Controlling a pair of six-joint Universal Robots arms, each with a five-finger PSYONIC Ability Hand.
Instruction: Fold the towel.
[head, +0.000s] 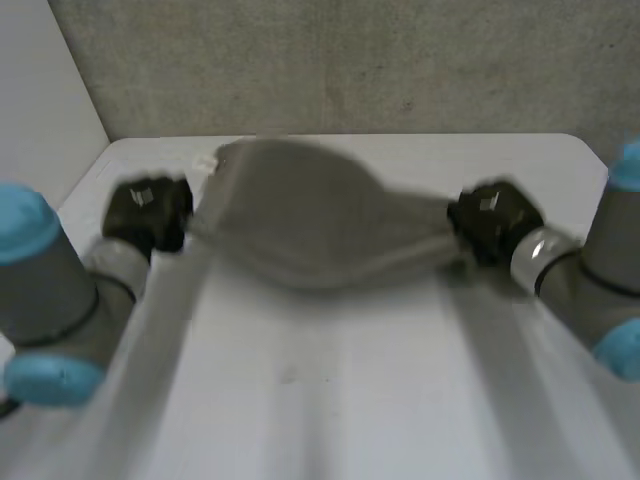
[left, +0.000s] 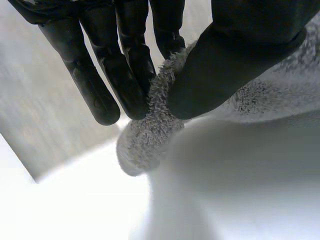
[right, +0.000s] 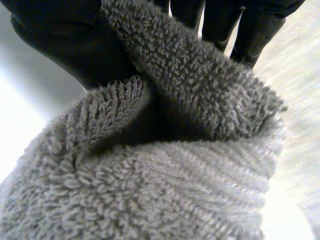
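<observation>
Bench (head: 330, 400) surface lies white under the work, and the grey towel (head: 310, 225) spans its far half, strung between the two arms with its middle sagging. Whether that middle touches the bench I cannot tell. The left robot hand (head: 150, 210) has one end pinched: in its wrist view the thumb (left: 225, 65) presses the terry edge against straight fingers (left: 125, 75). The right robot hand (head: 492, 222) is clamped on the other end, the pile bunched between its thumb (right: 50, 40) and fingers (right: 250, 35). To fold well, I judge both grips should keep even tension and travel together, so the held edge lands square. A lopsided pull would skew the fold. The left pinch looks shallow, close to the hem, and might slip if tugged.
</observation>
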